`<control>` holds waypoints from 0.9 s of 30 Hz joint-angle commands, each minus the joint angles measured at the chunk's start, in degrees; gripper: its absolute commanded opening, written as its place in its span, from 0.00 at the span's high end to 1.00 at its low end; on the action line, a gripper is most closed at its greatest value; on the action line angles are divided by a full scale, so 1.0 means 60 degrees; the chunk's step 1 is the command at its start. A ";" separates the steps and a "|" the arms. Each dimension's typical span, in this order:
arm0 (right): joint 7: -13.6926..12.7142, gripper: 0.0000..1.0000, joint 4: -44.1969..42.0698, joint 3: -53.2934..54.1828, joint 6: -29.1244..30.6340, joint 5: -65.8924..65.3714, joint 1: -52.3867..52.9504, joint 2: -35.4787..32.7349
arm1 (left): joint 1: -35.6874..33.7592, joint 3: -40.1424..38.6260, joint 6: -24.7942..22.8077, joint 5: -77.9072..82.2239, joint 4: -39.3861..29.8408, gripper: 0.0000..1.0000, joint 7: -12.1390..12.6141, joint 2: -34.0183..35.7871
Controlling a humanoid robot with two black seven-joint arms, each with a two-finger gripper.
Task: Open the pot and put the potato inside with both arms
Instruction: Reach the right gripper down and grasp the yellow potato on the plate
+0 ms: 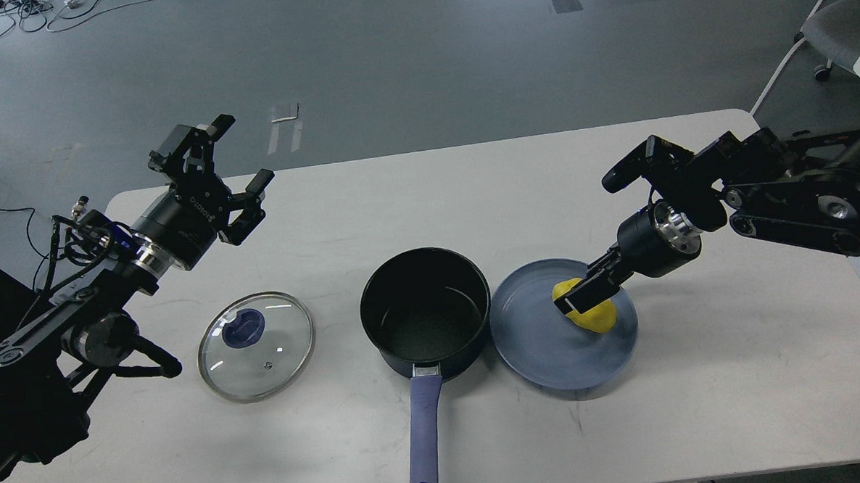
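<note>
Our right gripper (585, 293) is closing its fingers on the potato (593, 313), which is lying on the blue-grey plate (551, 352) just beside the uncovered pot (426, 310). Our left gripper (227, 159) is hanging wide-fingered above the white table (734, 388), the glass lid (257, 345) lying left of the pot.

Pot uncovered, right gripper down on potato.

Pot (426, 310) upright mid-table (733, 373), black interior bare, handle toward the near edge. Glass lid (256, 345) flat on the table to its left, blue knob up, apart from the pot. Blue-grey plate (551, 352) just beside the pot's right wall. Potato (594, 315) lies on the plate; right gripper (585, 293) angled onto it, fingers against the potato's upper side, grasp unclear. Left gripper (234, 159) raised above the table's far-left corner, fingers spread, holding nothing.
</note>
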 commanded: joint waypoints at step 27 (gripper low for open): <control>0.0000 0.22 -0.0322 -0.0541 0.0000 -0.0020 -0.0044 0.0593 | 0.0022 -0.0182 -0.0145 0.0000 0.0002 0.02 0.0001 -0.0034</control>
